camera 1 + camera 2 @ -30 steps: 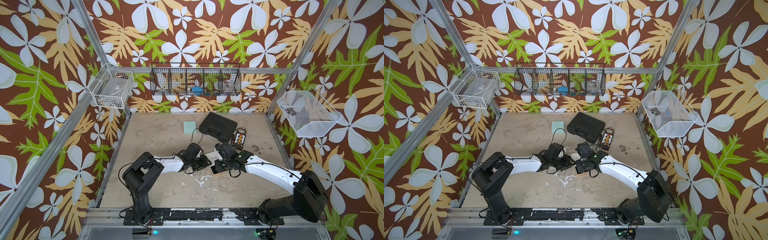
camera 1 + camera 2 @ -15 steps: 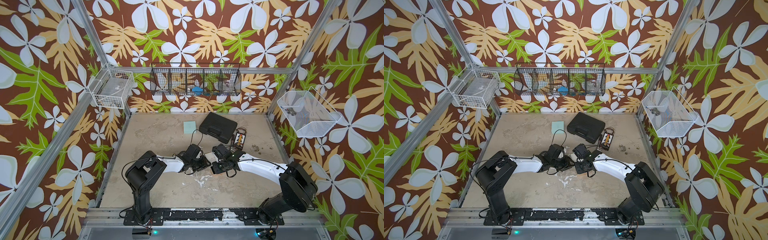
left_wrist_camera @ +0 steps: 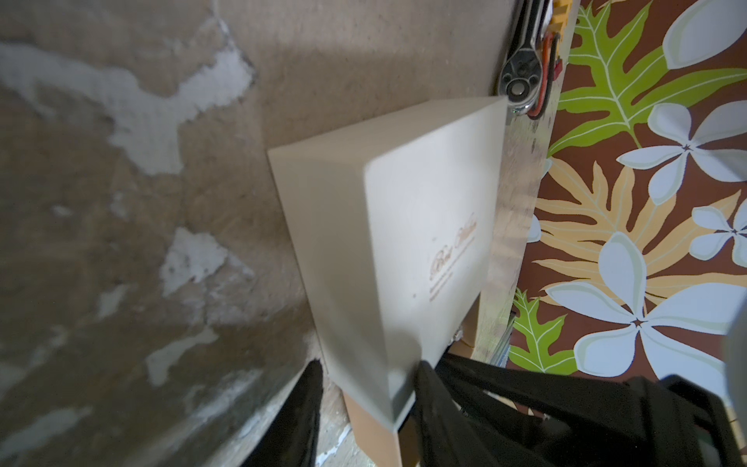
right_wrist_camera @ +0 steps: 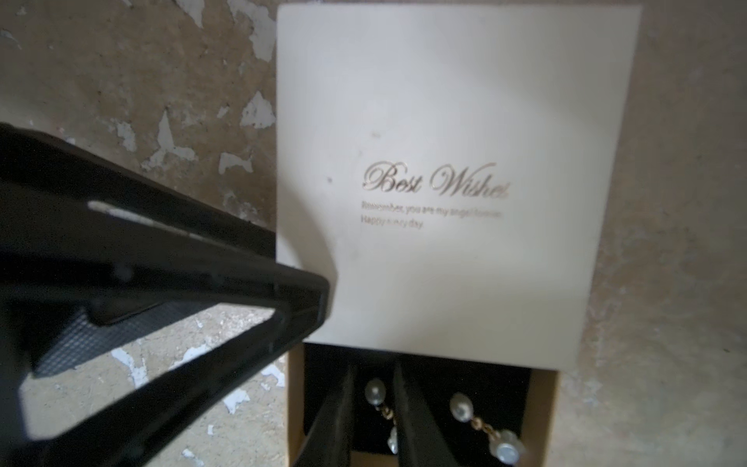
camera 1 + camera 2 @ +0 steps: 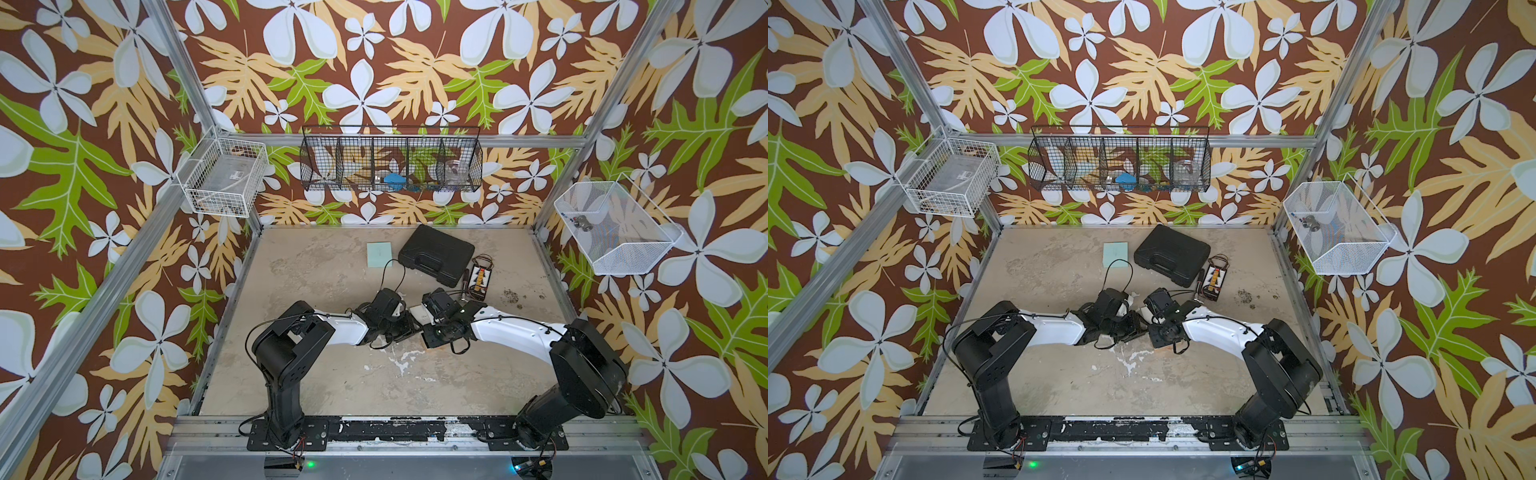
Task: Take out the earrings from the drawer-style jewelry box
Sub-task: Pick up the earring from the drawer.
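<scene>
The beige worktop (image 5: 316,374), flecked with white chipped patches, carries a black case (image 5: 436,254) toward its rear. At its middle both arms meet over the jewelry box (image 5: 417,313), of which a top view shows only a pale sliver between the wrists.

Seen from the right wrist, the box's sleeve (image 4: 444,101) is flat, square and off-white. It bears the gold script "Best Wishes" above two smaller, blurred lines. The drawer (image 4: 543,404) has kraft-brown walls and a black lining. It stands partly out of the sleeve's end that faces the right wrist.

The left claw (image 3: 368,376) straddles the sleeve's corner at that drawer end and is clenched on the box. One of its fingers (image 4: 291,291) presses the sleeve's side wall.

The right claw (image 4: 375,364) reaches into the drawer with its fingers a narrow gap apart. Whether they pinch anything cannot be told.

The earrings (image 4: 461,406) lie flat on the black lining, side by side and apart. Each is an oval pearly bead, a short run of golden links, then a second pale bead. One earring (image 4: 374,391) shows in the gap between the right claw's fingers, and the other lies clear beside them. Their long axes run roughly parallel, close to the drawer's line of slide and slightly slanted. The oval beads point toward the sleeve and the dangling ends toward the drawer's front.
</scene>
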Robot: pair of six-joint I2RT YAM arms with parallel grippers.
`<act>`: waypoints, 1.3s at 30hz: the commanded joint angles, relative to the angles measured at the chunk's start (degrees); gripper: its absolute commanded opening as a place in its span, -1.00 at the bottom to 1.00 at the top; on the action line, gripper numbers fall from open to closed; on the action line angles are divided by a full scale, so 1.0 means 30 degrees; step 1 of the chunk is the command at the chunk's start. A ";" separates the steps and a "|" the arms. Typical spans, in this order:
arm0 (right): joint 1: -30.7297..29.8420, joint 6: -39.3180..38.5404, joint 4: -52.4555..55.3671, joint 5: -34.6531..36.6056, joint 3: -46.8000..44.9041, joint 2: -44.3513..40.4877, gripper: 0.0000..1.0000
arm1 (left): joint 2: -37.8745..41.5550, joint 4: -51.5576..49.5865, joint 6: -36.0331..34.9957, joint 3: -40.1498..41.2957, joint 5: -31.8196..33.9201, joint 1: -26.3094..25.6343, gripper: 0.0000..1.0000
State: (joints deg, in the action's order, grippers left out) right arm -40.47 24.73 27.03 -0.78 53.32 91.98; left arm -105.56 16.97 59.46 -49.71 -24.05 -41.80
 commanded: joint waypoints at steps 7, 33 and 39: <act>-0.0012 -0.0451 0.0011 0.0713 -0.0206 0.0326 -0.60 | -0.0223 -0.0092 -0.0161 0.0047 0.0136 0.0021 -0.21; -0.0075 -0.0279 0.0767 0.0395 0.0337 -0.0974 -0.80 | -0.0336 0.0012 -0.0195 0.0253 0.0210 0.0023 -0.26; -0.0071 -0.0159 0.1320 0.0434 0.0252 -0.1975 -0.80 | -0.0380 0.0048 -0.0206 0.0224 0.0196 0.0018 -0.26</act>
State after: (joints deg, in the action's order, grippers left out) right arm -40.64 23.77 29.26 0.19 54.11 87.29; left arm -106.26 19.57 59.68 -49.12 -24.38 -41.78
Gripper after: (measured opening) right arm 0.101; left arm 0.369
